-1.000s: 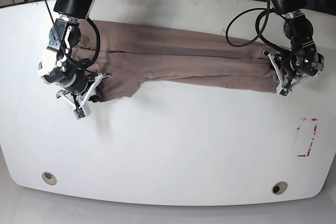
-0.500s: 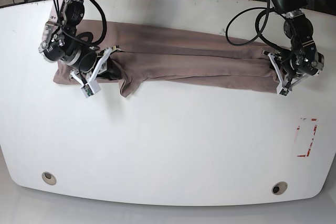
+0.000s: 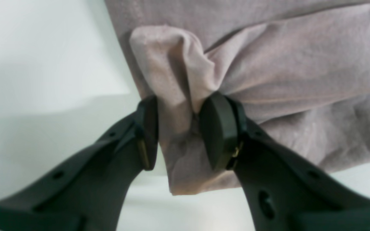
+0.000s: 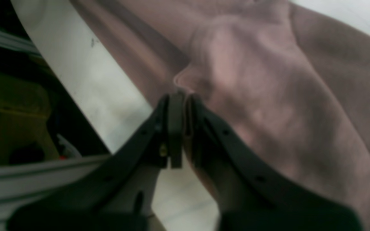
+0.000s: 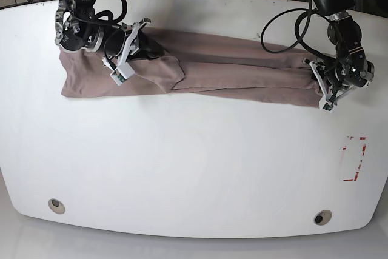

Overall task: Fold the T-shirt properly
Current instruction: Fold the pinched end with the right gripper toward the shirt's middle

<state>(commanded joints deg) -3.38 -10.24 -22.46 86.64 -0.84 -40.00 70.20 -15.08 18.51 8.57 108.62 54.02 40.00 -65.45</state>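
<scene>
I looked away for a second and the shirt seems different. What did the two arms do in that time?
The right tool, pinching the T-shirt, moved from the cloth's near edge toward the table's far side, dragging that flap up and over so the near edge now lies straighter. The left tool stayed put at the other end, clamped on a bunched fold as before.

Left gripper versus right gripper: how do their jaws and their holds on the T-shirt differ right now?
The left gripper has its jaws parted around a thick bunched fold of the T-shirt; the right gripper has its jaws nearly touching, pinching only a thin edge. In the base view the left gripper sits at the shirt's far right end, the right gripper near its left end. Both are shut on the shirt.
</scene>
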